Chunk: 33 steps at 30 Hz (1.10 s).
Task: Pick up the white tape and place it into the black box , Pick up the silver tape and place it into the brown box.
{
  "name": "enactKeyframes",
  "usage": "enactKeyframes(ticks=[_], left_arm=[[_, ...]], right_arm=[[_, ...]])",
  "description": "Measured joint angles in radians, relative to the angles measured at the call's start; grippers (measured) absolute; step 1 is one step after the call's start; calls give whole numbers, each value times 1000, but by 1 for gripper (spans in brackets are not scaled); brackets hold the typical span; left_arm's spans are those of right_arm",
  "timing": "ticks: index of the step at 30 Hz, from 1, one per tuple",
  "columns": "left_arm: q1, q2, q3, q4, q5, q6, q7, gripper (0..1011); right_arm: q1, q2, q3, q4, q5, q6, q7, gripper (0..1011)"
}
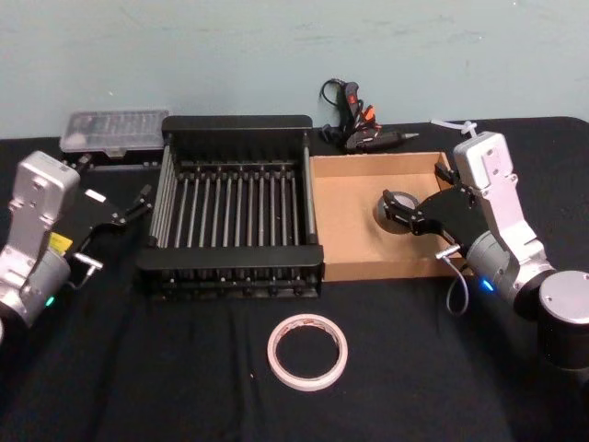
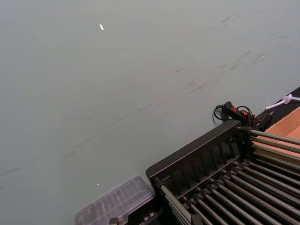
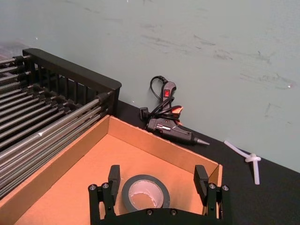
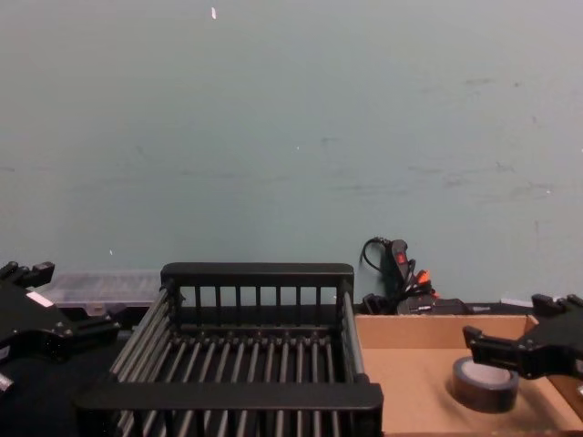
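Apparently we had our right gripper [image 3: 159,180] wide open, holding nothing, with the silver tape [image 3: 145,191] lying below its fingers inside the brown box [image 1: 345,216], so next we judged the white tape [image 1: 307,351] needed picking.

white tape [image 1: 307,351] left on open cloth up front, nothing crowded around it, black box [image 1: 235,125] open-topped just behind, brown box [image 1: 368,269] partly taken up by right gripper [image 1: 411,213] spread above silver tape [image 1: 396,212]
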Motion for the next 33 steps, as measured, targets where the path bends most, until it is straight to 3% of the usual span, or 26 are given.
enactKeyframes(ticks=[13,23,33], left_arm=[[0,0,0,0,0,0,0,1001],[0,0,0,0,0,0,0,1001],[0,0,0,0,0,0,0,1001]], right_arm=[[-101,22,39,-177,33,100,47,1002],[-211,81,50,-359,69,253,98,1002],[-293,144,39,-488,93,324,138,1002]])
